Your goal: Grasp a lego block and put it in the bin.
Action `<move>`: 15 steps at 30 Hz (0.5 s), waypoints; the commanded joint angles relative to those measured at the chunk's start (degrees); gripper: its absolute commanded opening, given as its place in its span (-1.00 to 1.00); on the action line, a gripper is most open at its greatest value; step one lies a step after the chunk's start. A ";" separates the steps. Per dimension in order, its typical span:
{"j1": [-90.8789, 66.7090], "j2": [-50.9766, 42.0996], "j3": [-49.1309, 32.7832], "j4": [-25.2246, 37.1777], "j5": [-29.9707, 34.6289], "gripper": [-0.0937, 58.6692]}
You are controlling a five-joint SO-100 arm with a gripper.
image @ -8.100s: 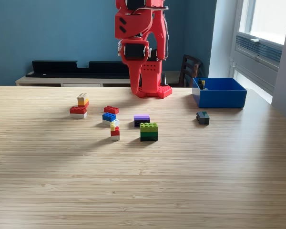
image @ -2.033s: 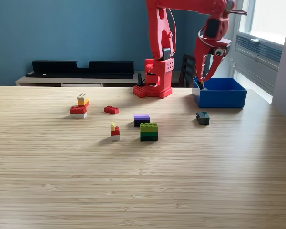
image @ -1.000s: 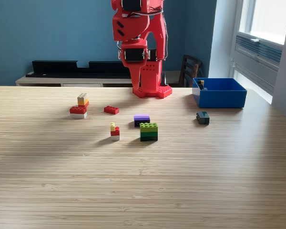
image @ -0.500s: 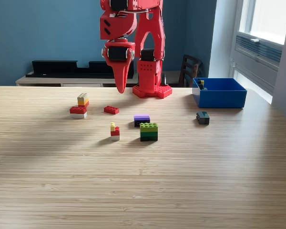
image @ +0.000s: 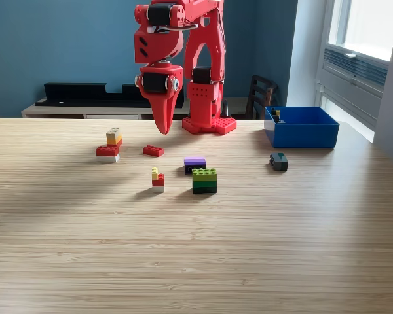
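My red gripper (image: 162, 128) hangs point-down with its fingers together and nothing in them, a short way above and behind a flat red lego block (image: 152, 151). Other lego blocks lie around: a yellow-red-white stack (image: 110, 145) at the left, a small yellow-red-white piece (image: 157, 180), a purple one (image: 194, 163) and a green stack (image: 204, 180). The blue bin (image: 301, 127) stands at the exterior view's right, with small blocks inside near its left wall.
A dark grey block (image: 278, 161) lies in front of the bin. The arm's red base (image: 208, 123) stands at the table's far edge. A chair back (image: 262, 95) and a low black shelf (image: 85, 93) are behind the table.
The arm swung from the bin back to the exterior view's left. Over the last half second the gripper dropped slightly lower toward the flat red block. The blue-white block seen earlier is gone from the table.
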 commanded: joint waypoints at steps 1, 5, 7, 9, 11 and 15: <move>3.25 4.04 4.48 -0.35 1.32 -0.99; 7.73 4.39 6.68 -1.93 0.70 -0.99; 9.49 6.33 7.73 -2.72 -0.09 -0.99; 10.63 9.40 8.70 -2.81 -0.79 -0.99; 11.25 12.83 9.58 -2.81 -1.49 -0.99; 12.04 18.11 10.99 -2.81 -2.46 -0.93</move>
